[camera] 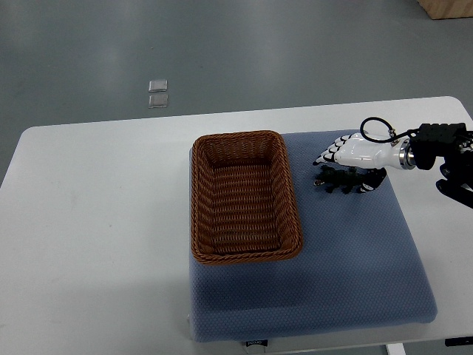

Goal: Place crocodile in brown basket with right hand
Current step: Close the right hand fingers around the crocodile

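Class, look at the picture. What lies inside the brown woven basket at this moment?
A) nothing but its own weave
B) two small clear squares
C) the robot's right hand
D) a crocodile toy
A: the brown rectangular woven basket shows only bare weave inside, while the right hand and the dark spiky object under it are over the blue padded mat to the basket's right.

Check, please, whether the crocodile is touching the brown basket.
Apart. The top view shows a strip of blue mat between the crocodile and the right rim of the brown basket.
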Available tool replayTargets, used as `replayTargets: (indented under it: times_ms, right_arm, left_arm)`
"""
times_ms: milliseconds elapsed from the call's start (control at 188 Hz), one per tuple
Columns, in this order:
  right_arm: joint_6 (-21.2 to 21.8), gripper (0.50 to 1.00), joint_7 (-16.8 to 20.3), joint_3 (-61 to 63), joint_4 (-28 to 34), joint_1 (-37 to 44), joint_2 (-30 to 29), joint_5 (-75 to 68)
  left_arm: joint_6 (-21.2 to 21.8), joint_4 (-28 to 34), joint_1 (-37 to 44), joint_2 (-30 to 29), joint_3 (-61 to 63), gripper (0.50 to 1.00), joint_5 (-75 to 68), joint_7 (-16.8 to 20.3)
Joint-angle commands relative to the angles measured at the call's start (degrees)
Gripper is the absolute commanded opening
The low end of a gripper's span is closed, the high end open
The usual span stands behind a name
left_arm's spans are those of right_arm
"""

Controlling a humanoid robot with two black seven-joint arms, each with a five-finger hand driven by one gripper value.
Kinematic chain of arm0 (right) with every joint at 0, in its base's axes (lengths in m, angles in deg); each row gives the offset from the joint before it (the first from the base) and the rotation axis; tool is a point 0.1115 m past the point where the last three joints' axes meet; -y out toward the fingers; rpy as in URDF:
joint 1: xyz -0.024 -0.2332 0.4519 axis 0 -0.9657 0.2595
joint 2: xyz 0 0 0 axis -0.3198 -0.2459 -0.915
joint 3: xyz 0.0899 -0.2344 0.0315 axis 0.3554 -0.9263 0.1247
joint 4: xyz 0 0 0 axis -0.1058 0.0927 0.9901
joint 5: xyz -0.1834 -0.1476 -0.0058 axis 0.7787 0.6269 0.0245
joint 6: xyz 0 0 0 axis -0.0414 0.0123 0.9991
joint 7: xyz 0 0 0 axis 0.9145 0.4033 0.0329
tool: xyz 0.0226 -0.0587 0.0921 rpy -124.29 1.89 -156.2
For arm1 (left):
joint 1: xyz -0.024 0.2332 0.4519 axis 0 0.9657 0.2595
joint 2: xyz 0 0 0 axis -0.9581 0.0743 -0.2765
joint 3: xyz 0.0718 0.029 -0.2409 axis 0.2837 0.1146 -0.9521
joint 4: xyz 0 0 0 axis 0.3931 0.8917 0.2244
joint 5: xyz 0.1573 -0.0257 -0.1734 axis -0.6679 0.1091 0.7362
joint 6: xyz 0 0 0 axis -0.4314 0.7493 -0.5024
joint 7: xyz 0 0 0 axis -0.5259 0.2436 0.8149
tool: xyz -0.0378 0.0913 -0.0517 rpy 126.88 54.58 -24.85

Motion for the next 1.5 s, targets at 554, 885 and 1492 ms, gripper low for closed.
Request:
replayTargets:
  times_ms: [554,885,1492]
  right_arm:
    - [-4.08,0.688,-0.35,-2.82,-0.08,-0.23,-0.68,-0.18]
    - [-3.82,0.652,-0.44,-2.11,0.00,0.03,-0.59,-1.14]
    - [-3.55,0.562,-1.67,-1.76,0.00,2.40,0.29,-9.23]
  left_arm:
    - [0.00,0.00,0.00,0.00,0.00,1.000,0.00,0.01]
    - [0.00,0.00,0.00,0.00,0.00,1.000,0.00,0.01]
    - [0.00,0.00,0.00,0.00,0.00,1.000,0.00,0.01]
